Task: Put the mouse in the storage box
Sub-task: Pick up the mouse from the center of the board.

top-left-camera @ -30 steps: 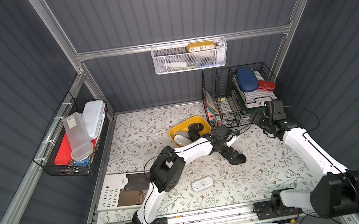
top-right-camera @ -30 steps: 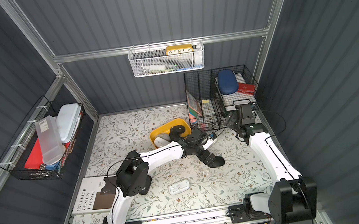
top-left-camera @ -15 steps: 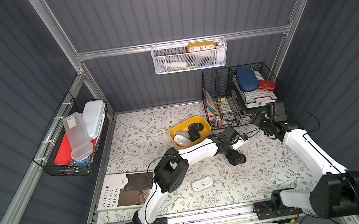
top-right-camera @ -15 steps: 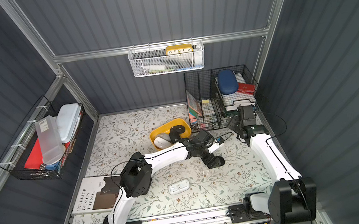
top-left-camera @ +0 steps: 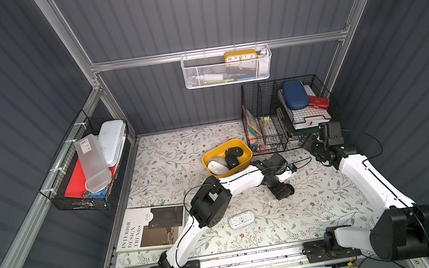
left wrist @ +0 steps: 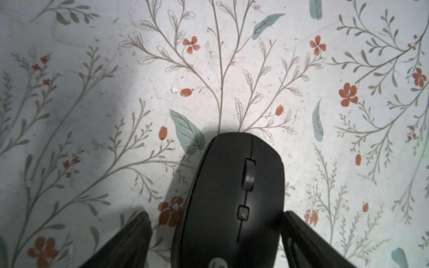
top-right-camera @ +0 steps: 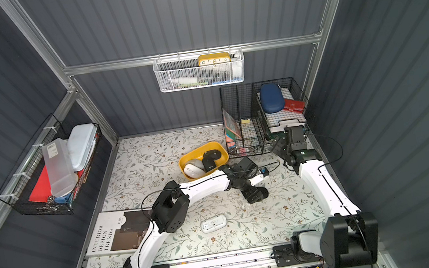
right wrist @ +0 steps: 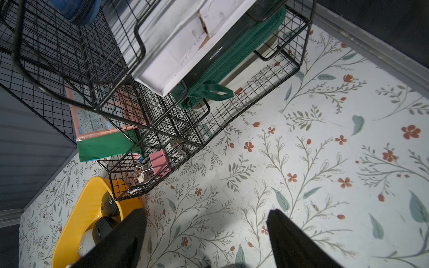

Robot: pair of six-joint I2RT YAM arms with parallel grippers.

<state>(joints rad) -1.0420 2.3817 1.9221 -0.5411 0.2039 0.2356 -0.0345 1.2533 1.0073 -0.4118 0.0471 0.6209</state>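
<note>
Left gripper (left wrist: 216, 215) stands wide astride the black mouse (left wrist: 232, 185), which lies flat on the table (left wrist: 92, 92), near the box (top-left-camera: 219, 146) but outside it. In the wrist view one finger (left wrist: 306, 246) looks to touch the mouse's flank while the other (left wrist: 130, 246) stands apart from it. I judge this to be the grasp step, with no grip made yet.

The next move calls for the jaws to meet both flanks squarely, then a lift high enough to clear the box rim.

Right gripper (right wrist: 206, 212) hangs wide and empty before the wire organiser (top-left-camera: 268, 122), clear of that path.

Room in the box is tight. It already holds two pale mice (top-left-camera: 217, 165) and two dark mice (top-left-camera: 232, 156), and bare floor shows mostly along its far side. The organiser stands just beside one end of the box, and the left forearm runs along the box's near wall, between the black mouse and the box. A white mouse (top-left-camera: 241, 219) lies on open table nearer the arm bases.
</note>
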